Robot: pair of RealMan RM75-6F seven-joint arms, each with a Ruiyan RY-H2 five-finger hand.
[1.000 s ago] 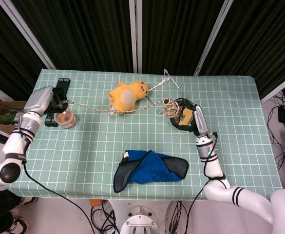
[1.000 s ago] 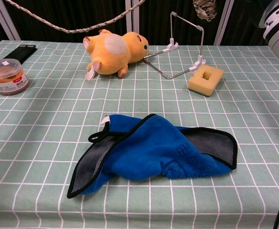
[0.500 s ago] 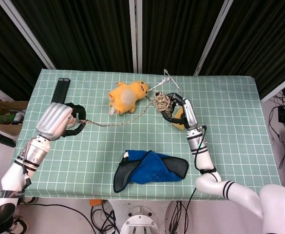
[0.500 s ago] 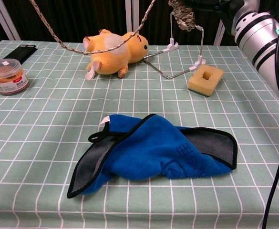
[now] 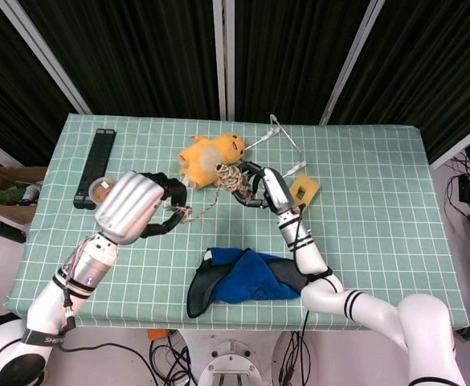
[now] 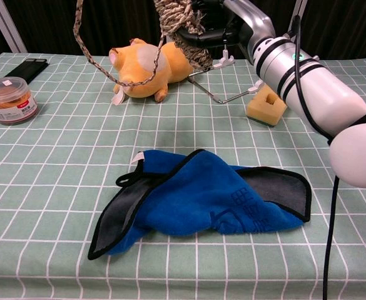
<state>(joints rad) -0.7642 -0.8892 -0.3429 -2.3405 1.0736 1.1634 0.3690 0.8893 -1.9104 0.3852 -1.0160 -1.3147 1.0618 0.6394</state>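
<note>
**Rope strung between both hands above the plush toy**

Taking the yellow plush toy (image 5: pixel 210 157) as my landmark: far to its left lies the black bar (image 5: pixel 93 167), flat near the table's (image 5: pixel 395 185) left edge, and the plastic tub with the orange contents (image 6: pixel 9 99) stands left of the toy in the chest view. My left hand (image 5: pixel 138 205) hangs left of and nearer than the toy, fingers curled around one end of the braided rope (image 5: pixel 205 205), which sags from there up toward the toy. My right hand (image 5: pixel 260 186) sits just right of the toy, fingers closed on the wound-up bundle of rope (image 6: pixel 181 25), held above the toy's head side. Right of the toy stand the wire stand (image 6: pixel 245 56) and, beside it, the yellow sponge block (image 6: pixel 269 103). Nearer than the toy, toward the table's front edge, the blue cloth (image 6: pixel 201 200) lies crumpled
</note>
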